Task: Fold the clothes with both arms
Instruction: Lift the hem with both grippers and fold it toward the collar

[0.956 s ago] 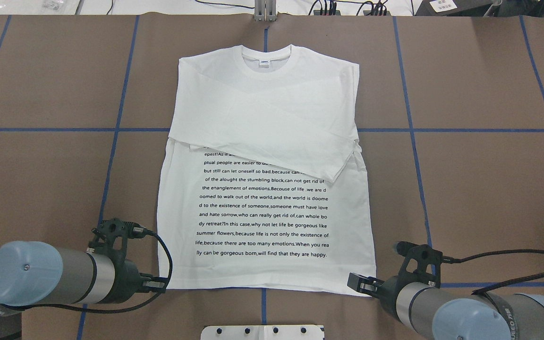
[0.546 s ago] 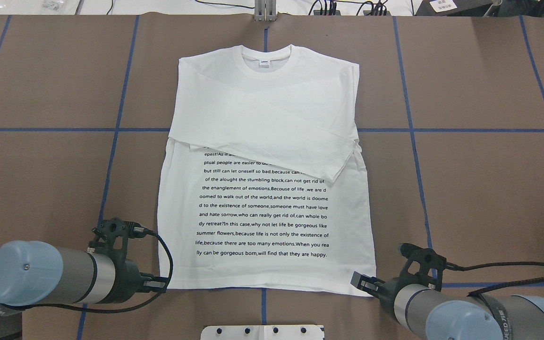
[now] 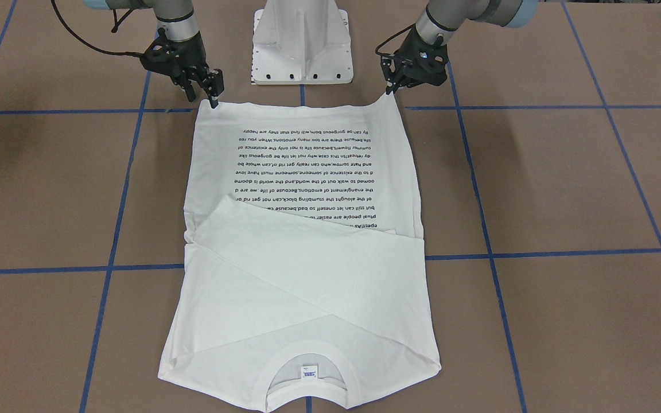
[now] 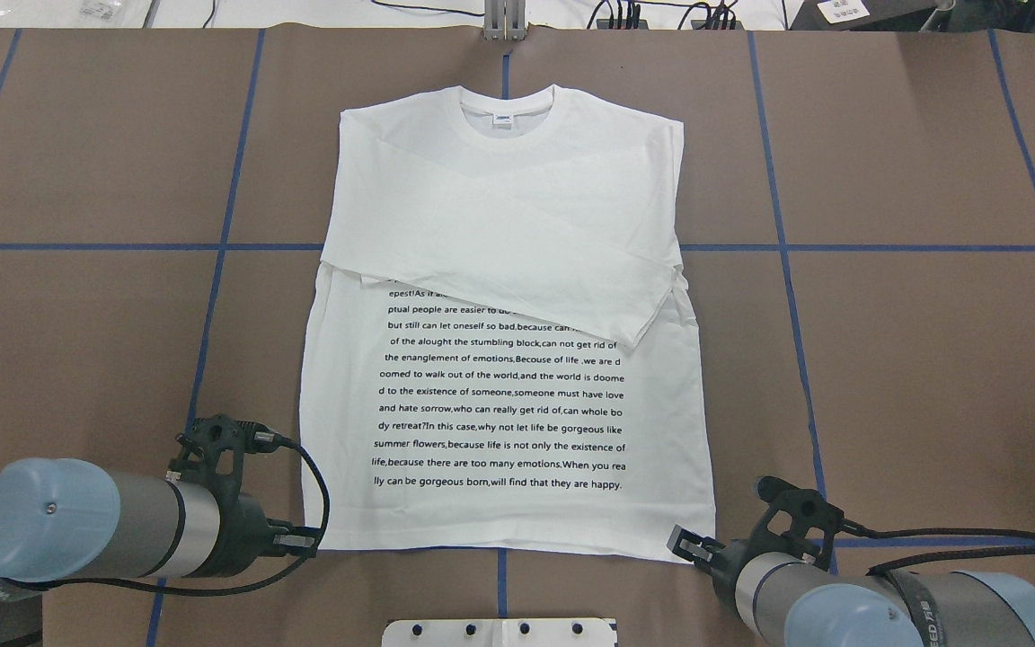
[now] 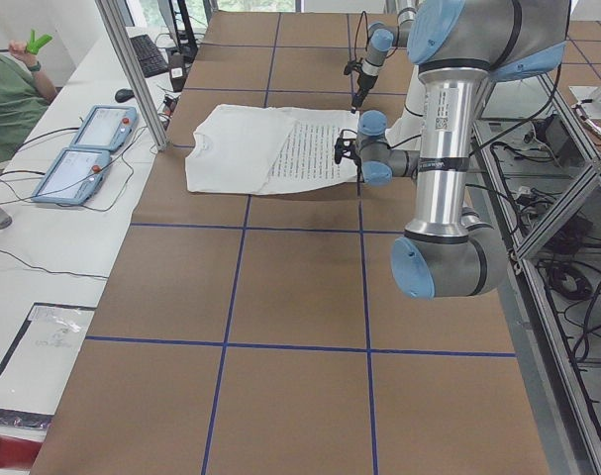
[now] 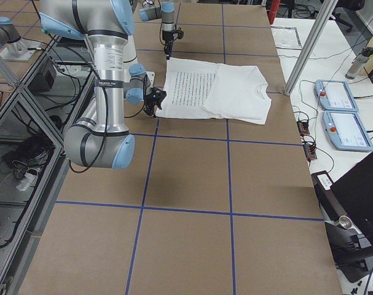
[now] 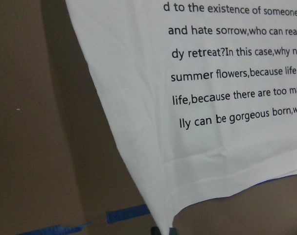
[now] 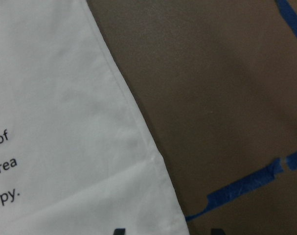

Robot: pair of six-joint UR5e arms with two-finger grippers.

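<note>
The white long-sleeved T-shirt lies flat on the brown table, collar at the far side, both sleeves folded across its chest above the black text. My left gripper is shut on the shirt's near-left hem corner; in the left wrist view the hem narrows to a pinched point at the bottom edge. In the front-facing view that corner rises slightly to the left gripper. My right gripper is open at the near-right hem corner; in the right wrist view two dark fingertips straddle the cloth.
The white pedestal base stands just behind the hem, between the arms. Blue tape lines cross the brown table. Beyond the collar stands an aluminium post. Control pendants and a seated person are off the table's far side.
The right arm has come down toward the table and its gripper has begun to close at the near-right hem corner. The left arm and the shirt have stayed still.
</note>
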